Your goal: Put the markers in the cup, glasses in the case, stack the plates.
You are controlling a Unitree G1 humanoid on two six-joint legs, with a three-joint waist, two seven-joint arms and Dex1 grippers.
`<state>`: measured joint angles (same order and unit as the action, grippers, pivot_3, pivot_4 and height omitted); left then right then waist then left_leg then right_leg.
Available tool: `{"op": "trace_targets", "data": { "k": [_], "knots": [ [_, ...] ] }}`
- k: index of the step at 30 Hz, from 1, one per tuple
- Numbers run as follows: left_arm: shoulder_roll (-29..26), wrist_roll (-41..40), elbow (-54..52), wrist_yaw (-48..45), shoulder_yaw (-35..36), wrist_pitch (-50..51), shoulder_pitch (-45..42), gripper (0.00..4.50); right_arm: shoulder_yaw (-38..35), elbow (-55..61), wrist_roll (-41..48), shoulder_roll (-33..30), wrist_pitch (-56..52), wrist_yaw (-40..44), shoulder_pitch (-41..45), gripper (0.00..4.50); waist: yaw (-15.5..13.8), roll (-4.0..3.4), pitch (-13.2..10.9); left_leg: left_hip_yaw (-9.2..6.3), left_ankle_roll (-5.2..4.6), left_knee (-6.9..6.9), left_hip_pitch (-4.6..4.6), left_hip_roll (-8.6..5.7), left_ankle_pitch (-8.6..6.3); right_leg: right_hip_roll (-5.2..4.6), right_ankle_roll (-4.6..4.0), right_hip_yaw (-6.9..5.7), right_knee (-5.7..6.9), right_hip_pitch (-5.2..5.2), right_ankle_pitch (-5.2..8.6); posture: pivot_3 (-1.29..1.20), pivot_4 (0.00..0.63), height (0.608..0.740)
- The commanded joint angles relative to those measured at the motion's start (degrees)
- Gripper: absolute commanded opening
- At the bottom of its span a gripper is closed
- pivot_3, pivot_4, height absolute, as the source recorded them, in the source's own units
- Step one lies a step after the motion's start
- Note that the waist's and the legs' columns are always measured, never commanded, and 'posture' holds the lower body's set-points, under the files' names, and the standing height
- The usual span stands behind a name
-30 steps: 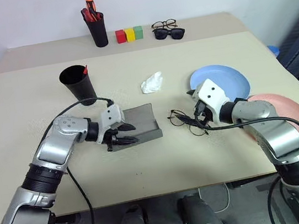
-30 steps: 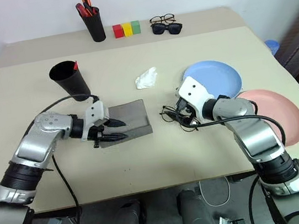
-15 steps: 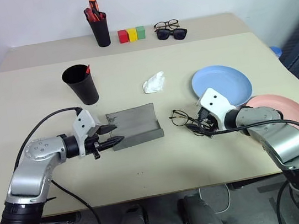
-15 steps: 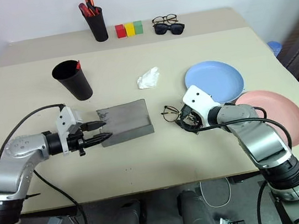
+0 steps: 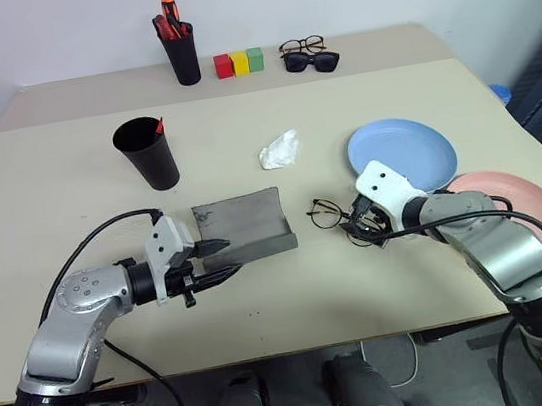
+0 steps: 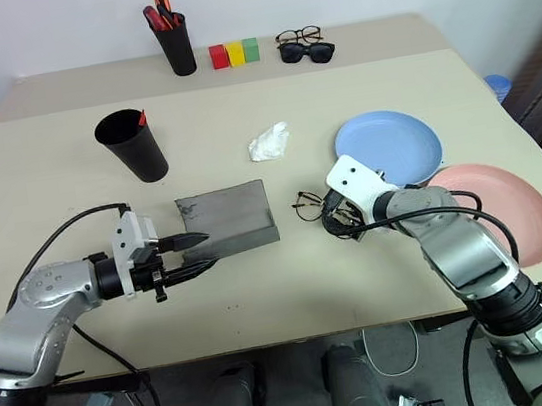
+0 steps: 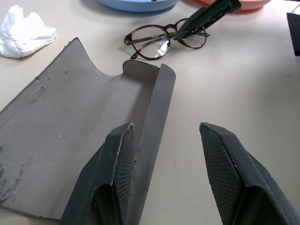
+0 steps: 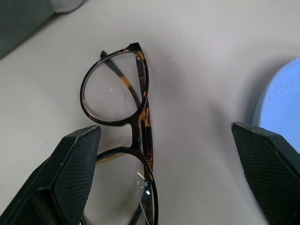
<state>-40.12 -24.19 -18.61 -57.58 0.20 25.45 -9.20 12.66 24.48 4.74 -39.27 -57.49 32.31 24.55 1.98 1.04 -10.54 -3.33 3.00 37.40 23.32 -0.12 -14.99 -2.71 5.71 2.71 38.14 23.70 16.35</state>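
Note:
The grey case point(image 5: 244, 229) lies open on the table, lid flat. My left gripper point(image 5: 216, 259) is open at its left end, one finger over the lining and the other beyond the front wall point(image 7: 159, 108), holding nothing. The thin dark-framed glasses point(image 5: 326, 213) lie folded just right of the case. My right gripper point(image 8: 166, 133) is open and tilted down over them, its fingers point(image 8: 75, 164) on either side of the frame. The black cup point(image 5: 148, 152) stands upright with a red marker tip point(image 5: 157, 126) at its rim. The blue plate point(image 5: 401, 152) and pink plate point(image 5: 535, 211) lie side by side.
A crumpled white tissue point(image 5: 278, 149) lies between the cup and the blue plate. Along the back stand a black pen pot point(image 5: 179, 52) with red and orange pens, three coloured blocks point(image 5: 236, 62), and sunglasses with another pair point(image 5: 308, 56). The table's right edge runs close by the pink plate.
My left arm has moved left and up a little, so its fingers sit at the case's left end instead of over its front. The right gripper has tipped further down over the glasses.

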Motion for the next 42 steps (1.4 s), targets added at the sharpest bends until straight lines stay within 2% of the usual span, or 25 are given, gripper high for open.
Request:
{"op": "trace_targets", "data": {
  "k": [1,4,7,11,22,30,35,39,42],
  "knots": [
    [0.2,0.1,-2.4,0.8,-0.2,-1.1,0.1,2.24,-0.2,0.9,-0.7,0.2,-0.9,-1.0,1.0,4.5,0.0,0.0,0.0,0.0,0.0,0.0,0.0,0.0,0.0,0.0,0.0,0.0,0.0,0.0,0.0,0.0,0.15,0.74],
    [0.3,-0.1,-2.7,1.3,-0.3,-1.0,0.3,2.3,0.1,0.7,-1.0,-0.3,-1.3,-1.4,0.9,3.64,0.0,0.0,0.0,0.0,0.0,0.0,0.0,0.0,0.0,0.0,0.0,-0.01,0.0,0.0,0.0,0.0,0.15,0.74],
    [0.3,-0.3,-3.3,1.9,-0.4,-0.6,0.2,2.3,0.3,0.7,-0.9,-0.6,-1.5,-1.3,1.0,2.23,0.0,0.0,0.0,0.0,0.0,0.0,0.0,0.0,0.0,0.0,0.0,-0.01,0.0,0.0,0.0,0.0,0.15,0.74],
    [0.2,-0.6,-3.8,2.5,-0.5,0.1,-0.3,2.3,0.4,0.6,-0.9,-0.8,-1.6,-1.3,1.1,0.07,0.0,0.0,0.0,0.0,0.0,0.0,0.0,0.0,0.0,0.0,0.0,-0.01,0.0,0.0,0.0,0.0,0.15,0.74],
    [-0.1,-0.3,-3.1,3.9,0.4,0.1,-1.1,2.3,0.9,0.8,-1.8,-1.7,0.2,-0.8,1.8,0.03,0.0,0.0,0.0,0.0,0.0,0.0,0.0,0.0,0.0,0.0,0.0,-0.01,0.0,0.0,0.0,0.0,0.15,0.74],
    [-2.1,-0.4,2.4,6.7,9.2,-1.4,0.7,2.3,1.6,4.5,-0.2,-0.8,7.8,4.1,9.1,0.03,0.6,-0.01,0.0,-0.01,0.0,-0.04,-0.03,0.02,0.0,0.05,0.0,-0.01,0.01,0.02,0.0,0.0,0.15,0.74],
    [-5.4,-0.3,8.6,5.1,17.1,-3.9,7.3,2.3,10.4,-3.4,-1.6,8.8,18.1,7.5,18.4,0.03,1.3,-0.02,0.0,0.04,-0.01,-0.15,-0.1,0.08,0.0,0.06,-0.01,0.02,0.0,0.04,0.01,0.0,0.15,0.74],
    [-5.2,-0.7,8.4,6.1,19.4,-3.9,9.6,2.3,17.5,-18.1,-5.0,18.0,29.0,9.1,23.2,0.03,0.5,0.03,0.0,0.01,0.0,-0.12,-0.07,0.07,0.0,-0.02,-0.01,-0.04,-0.01,0.02,0.0,0.0,0.15,0.74],
    [-4.4,-1.4,5.7,7.3,20.3,-3.4,11.0,2.3,19.4,-25.1,-7.3,19.8,35.2,10.5,23.7,0.03,-0.1,0.07,0.1,-0.06,0.0,-0.08,-0.03,0.04,0.0,-0.19,0.0,-0.11,-0.03,-0.01,0.0,0.0,0.15,0.74]
  ]
}}
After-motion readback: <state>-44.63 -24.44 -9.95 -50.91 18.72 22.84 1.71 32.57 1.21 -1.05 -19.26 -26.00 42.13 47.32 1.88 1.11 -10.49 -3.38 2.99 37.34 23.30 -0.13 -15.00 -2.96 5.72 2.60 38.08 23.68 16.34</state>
